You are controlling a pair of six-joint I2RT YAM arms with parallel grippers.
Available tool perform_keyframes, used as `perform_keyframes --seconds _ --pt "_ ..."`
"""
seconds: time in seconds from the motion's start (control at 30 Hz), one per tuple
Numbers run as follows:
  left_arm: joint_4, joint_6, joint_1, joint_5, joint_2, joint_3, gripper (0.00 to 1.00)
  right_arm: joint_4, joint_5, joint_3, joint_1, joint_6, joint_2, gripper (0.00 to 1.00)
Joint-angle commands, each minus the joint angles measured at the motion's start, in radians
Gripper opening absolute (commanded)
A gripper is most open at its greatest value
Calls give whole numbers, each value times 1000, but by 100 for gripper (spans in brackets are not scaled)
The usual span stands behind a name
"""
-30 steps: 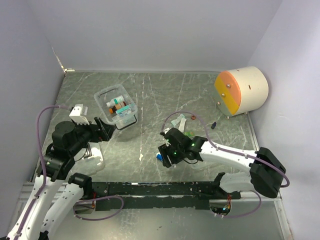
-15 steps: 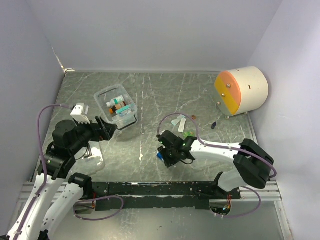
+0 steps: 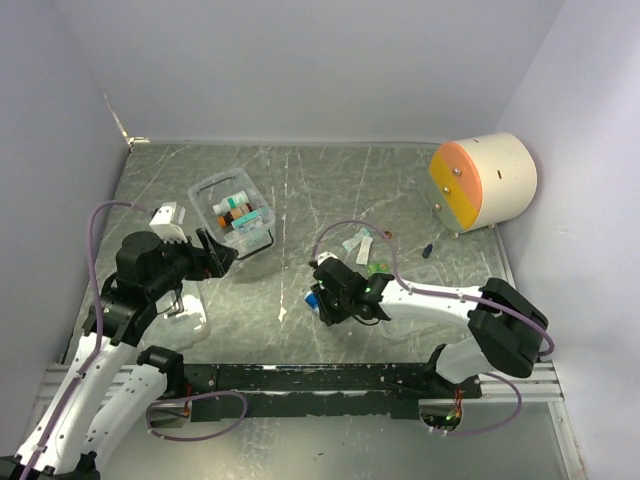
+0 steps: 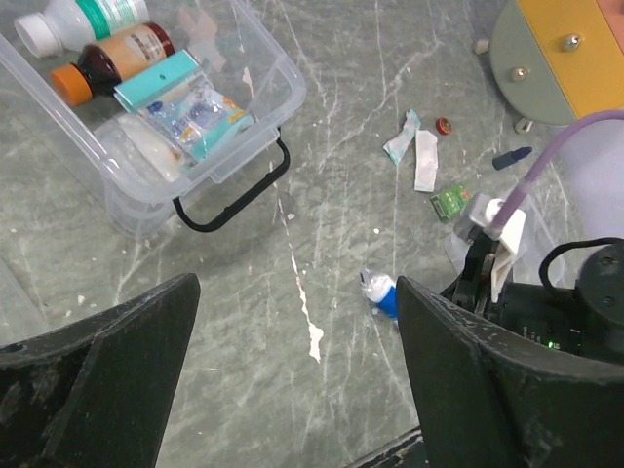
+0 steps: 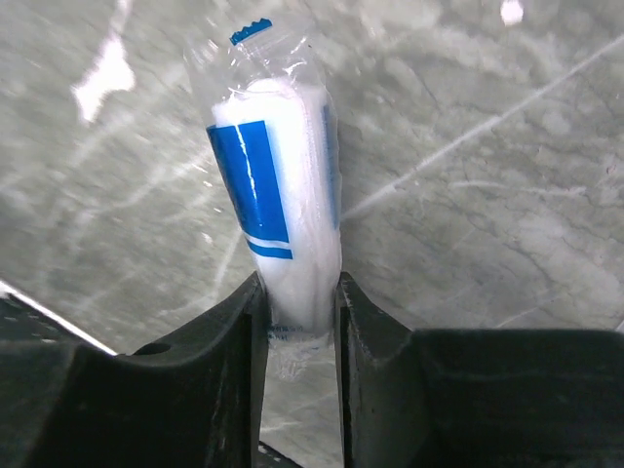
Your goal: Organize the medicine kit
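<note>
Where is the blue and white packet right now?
The blue-and-white packet is pinched in the right tool, near the front middle of the table in the top view, just front-left of the small green wrapper.

Top camera looks down on the whole table [image 3: 400, 190] — wrist cameras closer, both catching the roll [image 5: 283, 195].

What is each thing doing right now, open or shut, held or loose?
medicine kit, open, partly filled.
left gripper, jaws open, empty.
right gripper, jaws shut on the wrapped roll.
wrapped roll, pinched at one end.
small packets, lying loose.
</note>
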Motion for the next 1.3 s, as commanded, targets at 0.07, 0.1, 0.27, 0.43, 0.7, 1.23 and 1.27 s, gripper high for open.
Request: perform_keyframes --seconds 0.07,0.1,0.27,0.43,0.7,1.23,1.27 --pt "112 -166 -4 185 61 -70 87 222 -38 8 7 141 -110 23" --pt "148 -200 -4 234 74 -89 86 253 -56 13 7 165 -117 24" --pt "262 -304 -7 347 129 -156 83 411 -134 52 6 273 -109 24" --pt "369 -409 -19 372 153 -215 83 490 -212 130 7 296 -35 24" --pt "421 -453 -32 279 211 -209 68 508 -322 203 7 254 44 27" --pt "76 -274 -31 -6 295 78 31 445 -125 205 7 296 2 54" --pt "23 -248 -30 -49 325 135 31 441 -106 196 8 298 -14 54"
